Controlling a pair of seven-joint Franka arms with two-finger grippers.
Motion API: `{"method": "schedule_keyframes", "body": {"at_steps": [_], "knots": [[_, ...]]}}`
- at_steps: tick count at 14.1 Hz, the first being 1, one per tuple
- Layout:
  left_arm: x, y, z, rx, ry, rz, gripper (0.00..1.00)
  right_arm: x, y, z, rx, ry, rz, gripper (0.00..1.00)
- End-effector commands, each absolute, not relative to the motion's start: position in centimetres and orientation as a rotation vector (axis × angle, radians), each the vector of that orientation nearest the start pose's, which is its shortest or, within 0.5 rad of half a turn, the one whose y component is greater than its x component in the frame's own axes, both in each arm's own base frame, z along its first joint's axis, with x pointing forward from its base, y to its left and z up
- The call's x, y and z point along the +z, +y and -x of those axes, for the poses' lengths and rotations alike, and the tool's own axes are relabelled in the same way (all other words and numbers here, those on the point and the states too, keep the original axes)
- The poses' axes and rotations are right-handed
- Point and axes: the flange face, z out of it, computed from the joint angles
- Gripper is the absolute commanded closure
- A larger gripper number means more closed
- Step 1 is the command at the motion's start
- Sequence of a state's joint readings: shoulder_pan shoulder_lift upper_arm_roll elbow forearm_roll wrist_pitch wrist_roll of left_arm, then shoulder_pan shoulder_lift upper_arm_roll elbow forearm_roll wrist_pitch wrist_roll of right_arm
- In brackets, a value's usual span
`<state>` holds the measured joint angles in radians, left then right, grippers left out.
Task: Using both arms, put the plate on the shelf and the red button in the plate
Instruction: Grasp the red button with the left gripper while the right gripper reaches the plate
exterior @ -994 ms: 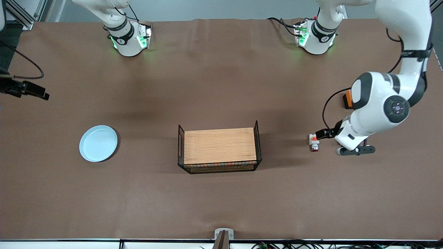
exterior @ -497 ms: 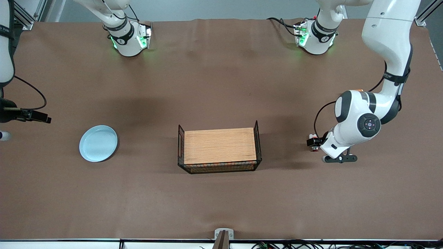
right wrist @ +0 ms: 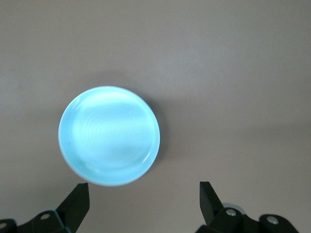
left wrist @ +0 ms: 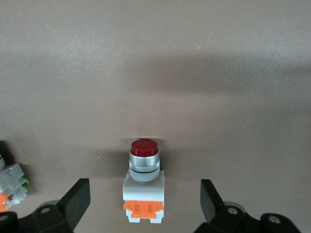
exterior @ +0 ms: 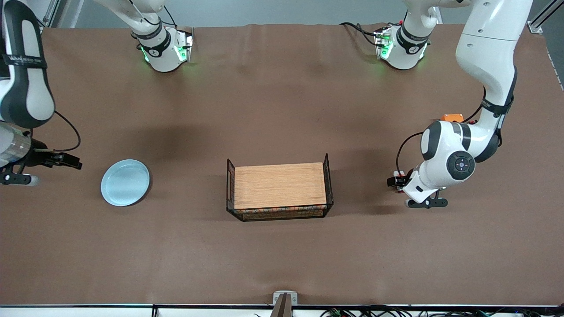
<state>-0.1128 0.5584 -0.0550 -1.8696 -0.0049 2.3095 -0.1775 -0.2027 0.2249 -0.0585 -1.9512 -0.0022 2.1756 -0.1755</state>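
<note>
The pale blue plate lies flat on the brown table toward the right arm's end. My right gripper is open and empty, well above the table beside the plate. In the right wrist view the plate lies just ahead of the open fingertips. The red button, white with an orange patch and a red tip, lies on its side on the table. My left gripper is open and straddles it, its fingers apart from it on both sides. In the front view the left gripper hides most of the button.
A black wire basket holding a wooden board stands mid-table between the plate and the button. An orange box shows by the left arm's elbow. A similar white-orange piece lies at the edge of the left wrist view.
The left gripper has come down over the red button. The right arm has come in from the table's end toward the plate.
</note>
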Motion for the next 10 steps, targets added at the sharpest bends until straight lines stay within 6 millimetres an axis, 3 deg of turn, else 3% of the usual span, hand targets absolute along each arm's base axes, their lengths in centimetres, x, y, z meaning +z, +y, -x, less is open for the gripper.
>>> {"method": "schedule_keyframes", "body": {"at_steps": [1, 4, 8, 10], "knots": [[19.6, -10.6, -61.8, 0.177, -0.006, 3.136, 0.00, 32.2, -16.2, -57.9, -0.043, 0.124, 3.159, 0.00], [18.6, -10.7, -61.6, 0.194, -0.001, 3.135, 0.00, 27.7, -16.3, -58.5, -0.051, 0.173, 3.129, 0.00], [17.9, -10.6, -61.5, 0.194, -0.004, 3.136, 0.01, 23.7, -16.5, -58.8, -0.080, 0.188, 3.130, 0.00], [17.7, -10.6, -61.4, 0.201, -0.006, 3.134, 0.14, 22.2, -16.8, -58.7, -0.070, 0.197, 3.130, 0.01]]}}
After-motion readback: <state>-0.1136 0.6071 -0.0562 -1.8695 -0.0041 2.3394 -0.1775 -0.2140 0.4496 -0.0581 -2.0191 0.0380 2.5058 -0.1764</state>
